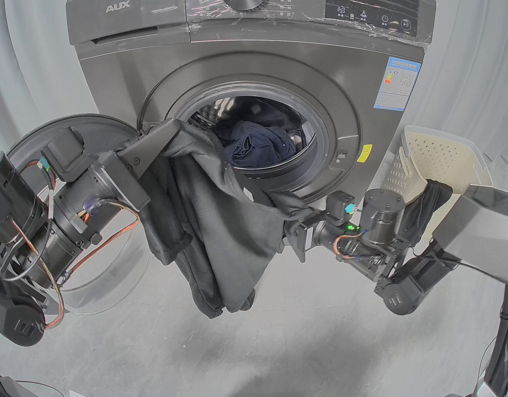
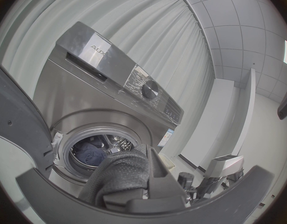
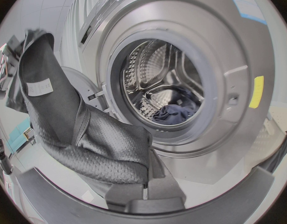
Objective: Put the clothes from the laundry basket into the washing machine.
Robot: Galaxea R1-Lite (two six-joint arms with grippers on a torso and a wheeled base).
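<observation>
Washing machine (image 1: 127, 67) dead ahead, door (image 1: 88, 128) swung open on the robot's left. Navy clothes (image 1: 259, 144) already lie in the drum (image 3: 156, 75). Laundry basket (image 1: 441, 155) is tilted against the machine's right side, with a dark cloth (image 1: 430, 199) over its rim. Grey garment (image 1: 221, 216) is outside the drum, stretched across the lower left of the opening and part-blocking it. Left hand (image 1: 163, 133) is clenched on its upper corner at the hinge side; right hand (image 1: 290, 221) is clamped on the opposite corner below the opening. Fabric is dark, mesh-textured, with a white label (image 3: 40, 86); the middle sags in folds above the floor (image 1: 298, 337).
</observation>
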